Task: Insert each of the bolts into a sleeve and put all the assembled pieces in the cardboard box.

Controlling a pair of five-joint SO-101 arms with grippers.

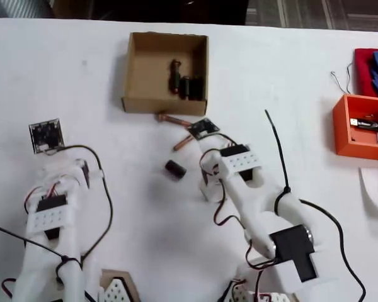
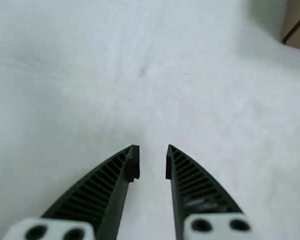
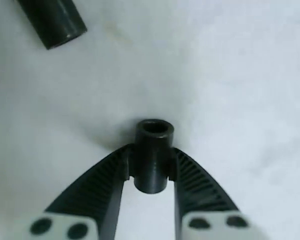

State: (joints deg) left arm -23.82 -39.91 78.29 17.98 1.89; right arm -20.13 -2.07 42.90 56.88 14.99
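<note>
my right claw (image 3: pixel 151 161) pinches an upright black sleeve (image 3: pixel 154 150). a second sleeve (image 3: pixel 52 20) lies near it on the table (image 3: pixel 240 75). my left claw (image 2: pixel 150 162) is slightly spread. a copper bolt (image 1: pixel 172 117) lies just beside the cardboard box (image 1: pixel 142 69).

What I'm driving sits in what looks like a small robotics lab or maker's bench: a table (image 1: pixel 132 214) under a white cover, the left arm (image 1: pixel 47 220) and right arm (image 1: pixel 258 201) in white plastic with bare wires, and an orange tray (image 1: pixel 348 135) holding a small black gadget (image 1: pixel 365 123).
</note>
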